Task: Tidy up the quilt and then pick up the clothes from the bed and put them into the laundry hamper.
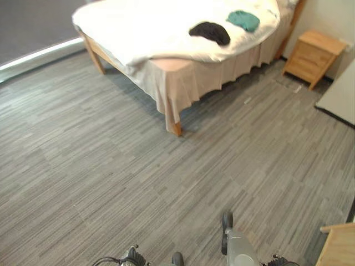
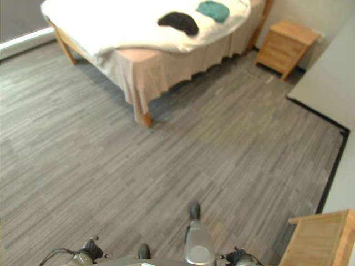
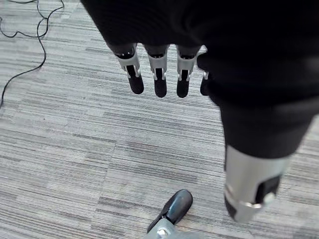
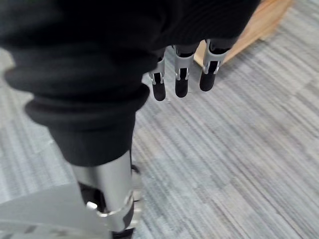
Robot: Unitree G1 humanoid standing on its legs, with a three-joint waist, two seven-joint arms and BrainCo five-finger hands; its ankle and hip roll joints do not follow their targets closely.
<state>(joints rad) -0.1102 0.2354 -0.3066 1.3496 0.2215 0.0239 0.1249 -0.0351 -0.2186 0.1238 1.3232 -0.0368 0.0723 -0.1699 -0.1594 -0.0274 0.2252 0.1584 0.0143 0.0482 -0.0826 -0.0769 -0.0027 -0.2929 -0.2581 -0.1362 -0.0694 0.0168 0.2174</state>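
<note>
Left eye view: one bed (image 1: pixel 166 83) stands far across the floor (image 1: pixel 138 177), one white quilt (image 1: pixel 150 27) spread over it. Two clothes lie on the quilt, apart: one black (image 1: pixel 209 32), one teal (image 1: pixel 243 20). One nightstand (image 1: pixel 312 56) stands beside the bed. Left robot hand (image 3: pixel 159 74) and right robot hand (image 4: pixel 182 74) hang over the floor, fingers straight, empty. No writing readable

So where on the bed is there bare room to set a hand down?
The quilt lies bare over its left and middle, from the left edge to the black garment. The right end is crowded: the black garment and the green garment lie close together, apart, with a narrow strip between them.
</note>
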